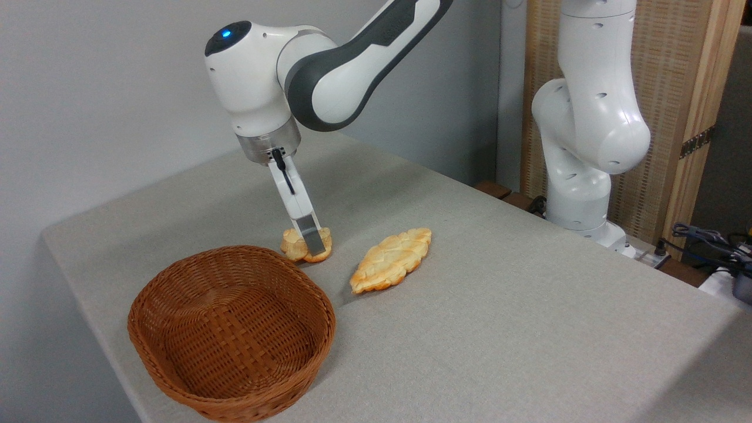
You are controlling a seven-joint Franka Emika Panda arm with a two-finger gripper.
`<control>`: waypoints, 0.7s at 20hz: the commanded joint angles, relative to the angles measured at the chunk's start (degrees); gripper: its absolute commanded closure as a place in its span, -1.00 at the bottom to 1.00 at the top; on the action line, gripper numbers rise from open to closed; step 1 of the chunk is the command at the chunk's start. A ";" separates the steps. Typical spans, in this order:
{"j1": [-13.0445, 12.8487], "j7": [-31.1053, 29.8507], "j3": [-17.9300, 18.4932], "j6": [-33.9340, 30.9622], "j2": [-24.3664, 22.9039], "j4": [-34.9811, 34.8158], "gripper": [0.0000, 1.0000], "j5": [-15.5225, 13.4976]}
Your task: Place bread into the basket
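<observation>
Your claw [310, 242] is down on the bun [296, 245], which sits on the table [499, 305] just behind the basket [232, 332]. You see only one finger, in front of the bun, so you cannot tell if it is squeezing. The long pastry [392, 259] lies to the right.

Arm [352, 64]: glossy white shells, dark grey joint bands | blue indicator light on wrist cap | silver flange | black cable along pale gripper [311, 244] finger.
</observation>
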 commanded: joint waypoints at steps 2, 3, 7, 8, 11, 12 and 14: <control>-0.59 -0.53 0.65 1.00 -0.47 -0.16 0.41 1.05; -0.59 -0.44 0.65 0.91 -0.55 -0.16 0.41 1.05; -0.59 -0.44 0.65 0.30 -0.99 0.02 0.55 1.05; -0.59 -0.53 0.65 0.21 -1.60 0.37 0.55 1.05; -0.41 -0.62 0.91 -0.49 -3.80 0.54 0.53 0.97; -0.24 -0.53 1.17 -1.10 -4.68 1.07 0.53 0.97; 0.38 -0.44 1.70 -3.03 -5.74 3.17 0.53 0.97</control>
